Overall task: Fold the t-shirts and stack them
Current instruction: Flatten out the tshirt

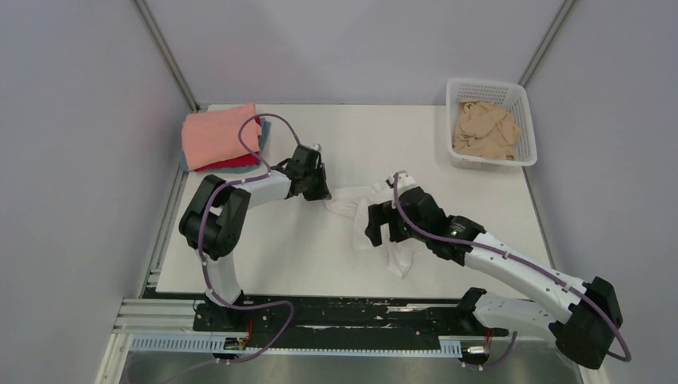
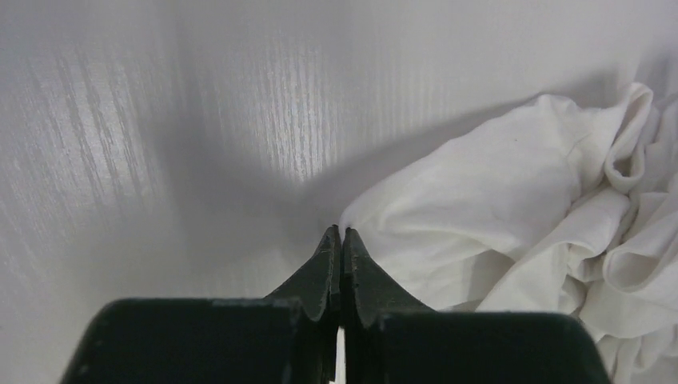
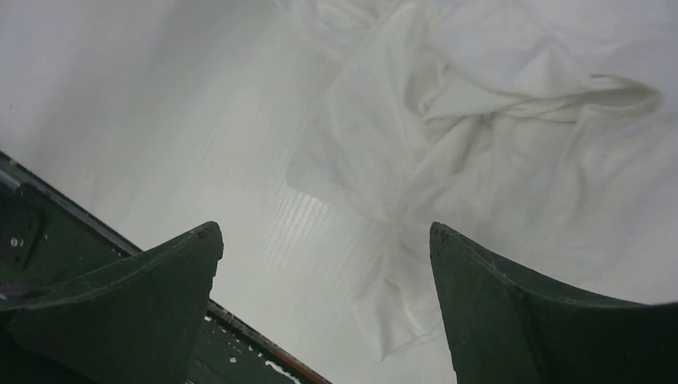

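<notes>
A large wrinkled white t-shirt (image 1: pixel 404 258) lies crumpled on the table's middle. My left gripper (image 1: pixel 324 194) is shut on its left edge; in the left wrist view the closed fingertips (image 2: pixel 342 230) pinch the cloth's corner (image 2: pixel 496 184). My right gripper (image 1: pixel 384 231) hovers open and empty over the shirt's near part; the right wrist view shows its gripper (image 3: pixel 324 232) spread above the cloth (image 3: pixel 512 128). A folded stack sits at the back left: salmon-pink shirt (image 1: pixel 217 134) on top, red (image 1: pixel 240 163) and blue-grey (image 1: pixel 265 138) beneath. A beige-tan shirt (image 1: pixel 484 128) lies in the basket.
The white lattice basket (image 1: pixel 489 84) stands at the back right corner. A black rail (image 1: pixel 344 314) runs along the table's near edge, also in the right wrist view (image 3: pixel 240 340). Grey walls enclose the table on three sides.
</notes>
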